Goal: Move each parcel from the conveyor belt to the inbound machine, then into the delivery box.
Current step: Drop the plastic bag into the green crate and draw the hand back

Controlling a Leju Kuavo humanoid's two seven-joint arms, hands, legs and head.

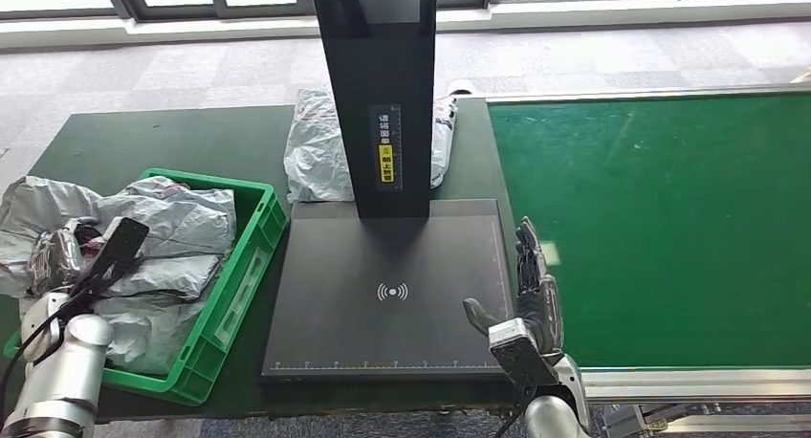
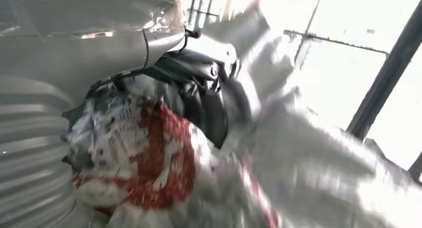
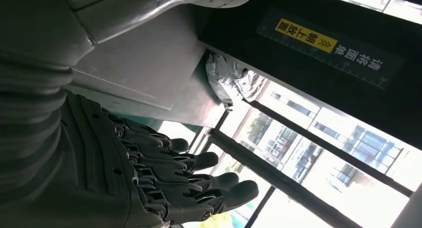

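Pictured from the head view: left hand point(image 1: 72, 256) over the near-left corner of the green delivery box point(image 1: 251, 266), open at a crumpled silver parcel point(image 1: 59, 251) with red print. Left wrist view blurred, yet showing dark fingers point(image 2: 211, 106) open against the parcel's foil point(image 2: 144, 158). The parcel lies in the heap of silver bags point(image 1: 167, 232) already filling the box, some spilling over its far-left rim onto the dark desk point(image 1: 172, 137).

Right hand point(image 1: 531, 299) empty, fingers point(image 3: 199, 180) straight and close together, raised edge-on between the scanner plate of the inbound machine point(image 1: 387, 295) and the green conveyor belt point(image 1: 660, 228). No parcel on the plate, none on the visible stretch of belt.

Judged well along: several bags boxed, none in hand now. Left to do, by appearance: dealing with two more silver bags point(image 1: 320, 151) lying behind the machine's black column point(image 1: 378, 94), if those count as pending.

Orientation of the red-printed parcel hard to fix: bunched into a wad, no clear long axis, loose end trailing away from the wrist toward the box's middle.
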